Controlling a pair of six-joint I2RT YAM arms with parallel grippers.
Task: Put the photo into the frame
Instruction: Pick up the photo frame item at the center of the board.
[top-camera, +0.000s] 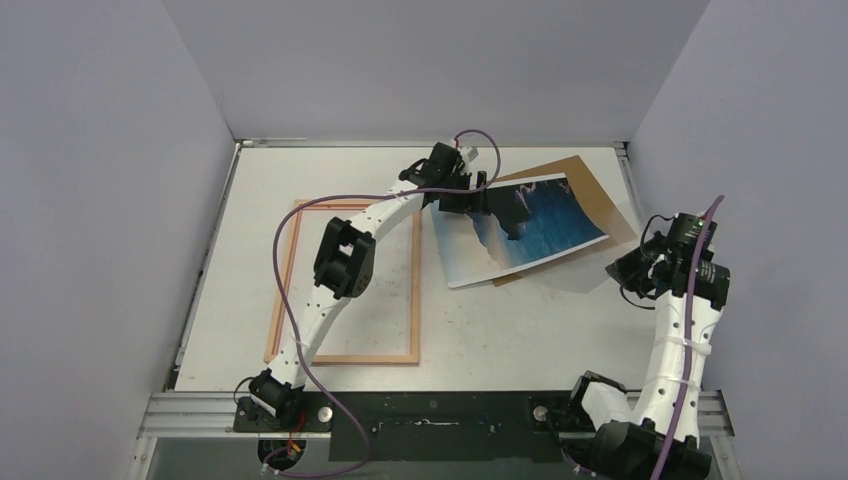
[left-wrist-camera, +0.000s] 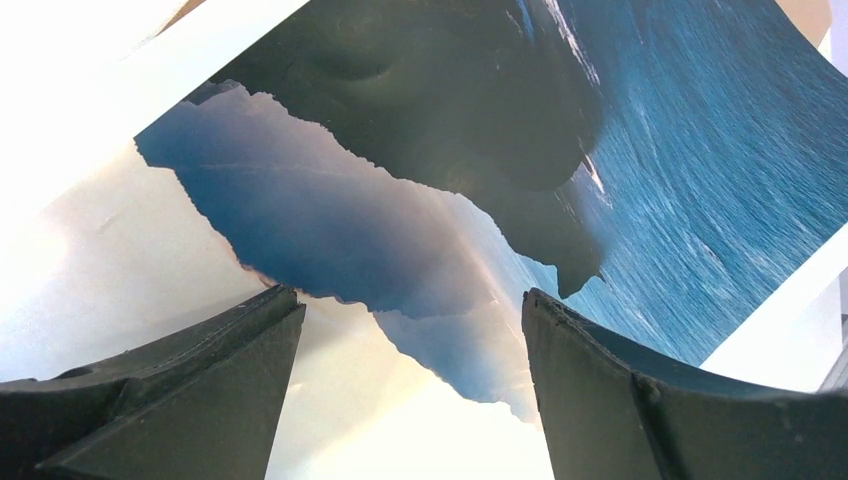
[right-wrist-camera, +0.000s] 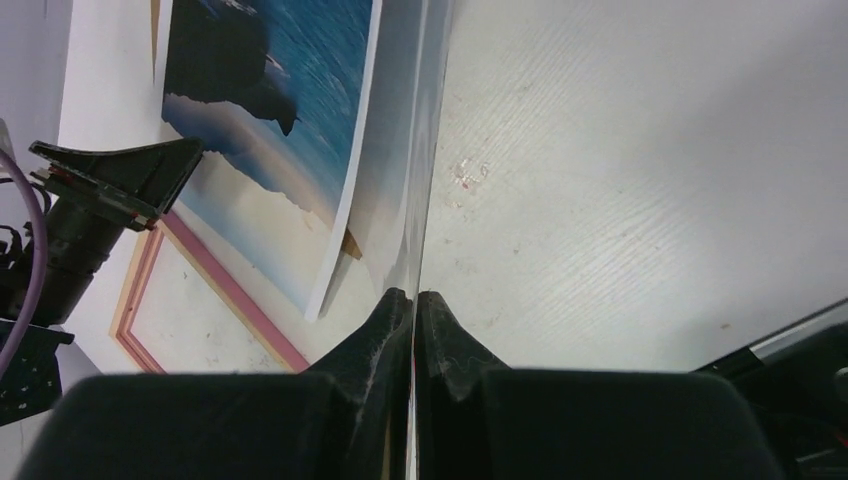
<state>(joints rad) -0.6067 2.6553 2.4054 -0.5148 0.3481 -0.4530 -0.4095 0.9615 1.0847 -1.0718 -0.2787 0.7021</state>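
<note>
The photo (top-camera: 530, 225), blue sea with dark mountains and pale sky, lies picture side up and partly on a brown backing board (top-camera: 595, 185), right of the frame (top-camera: 345, 280). My left gripper (top-camera: 460, 195) hovers over the photo's left end, jaws open with nothing between them; in the left wrist view the photo (left-wrist-camera: 420, 180) fills the space past the open gripper (left-wrist-camera: 410, 300). My right gripper (right-wrist-camera: 414, 293) is shut on the thin edge of a clear sheet (right-wrist-camera: 405, 200), seen edge-on, right of the photo (right-wrist-camera: 300, 100). The frame's pink edge (right-wrist-camera: 230, 290) shows beyond.
The frame lies flat at the table's left, its inside showing bare table. Grey walls close off the left, back and right sides. The left arm (top-camera: 340, 260) reaches across the frame. The right arm (top-camera: 680, 300) stands by the right wall.
</note>
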